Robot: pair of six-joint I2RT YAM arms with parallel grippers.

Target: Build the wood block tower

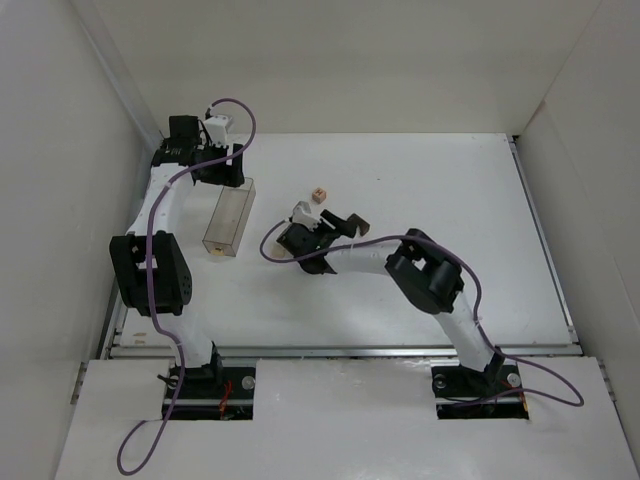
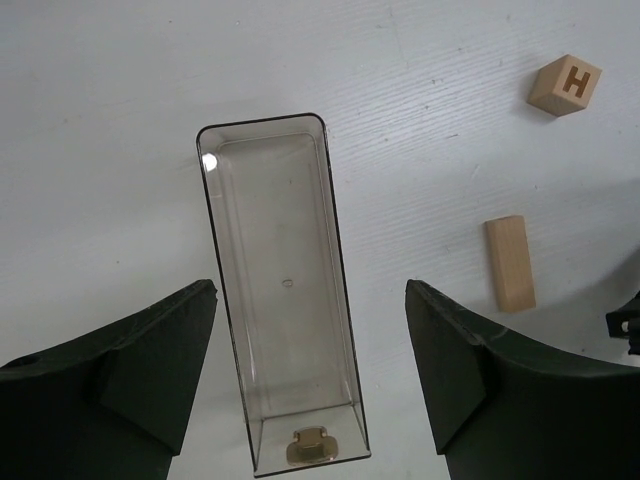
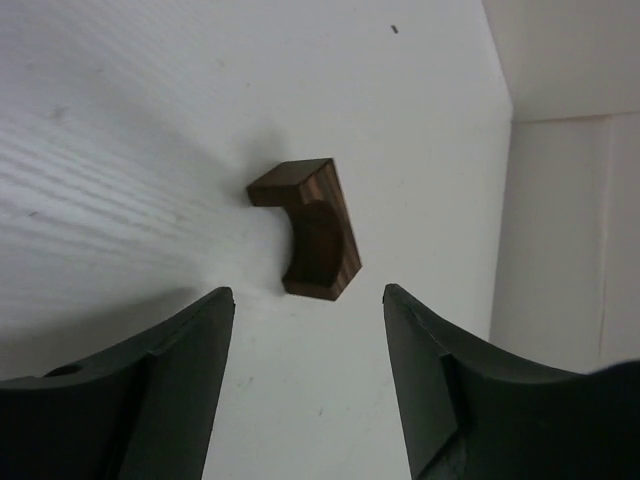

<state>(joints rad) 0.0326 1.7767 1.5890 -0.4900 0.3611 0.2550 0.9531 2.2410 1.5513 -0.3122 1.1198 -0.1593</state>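
1. The right jaws stand well apart and grip nothing. The dark brown notched block lies on the tabletop just ahead of their tips, centred on the gap, and neither jaw touches it.
2. The left jaws are also spread wide and empty. They sit either side of the clear plastic box, with bare tabletop showing between each jaw and the box wall.
3. Taking the clear plastic box as the marker, the notched block rests well off to its right, about level with the box's near half in the overhead view.
4. The pale tan bar lies flat to the right of the box, alongside its middle and apart from it.
5. The cube marked H sits further right of the box than the bar and out past its far end. It is clear of the bar.
6. A small tan piece shows at the box's near end. I cannot tell whether it is a loose wooden piece inside or part of the box.
7. The wood block tower has not been started as far as I can see: no piece rests on another, and every piece lies singly on the tabletop.
8. By my reckoning all of the stacking is left. The pieces have to be gathered to one spot, a base chosen and the rest set on it, and the notched block looks the likeliest next pick.
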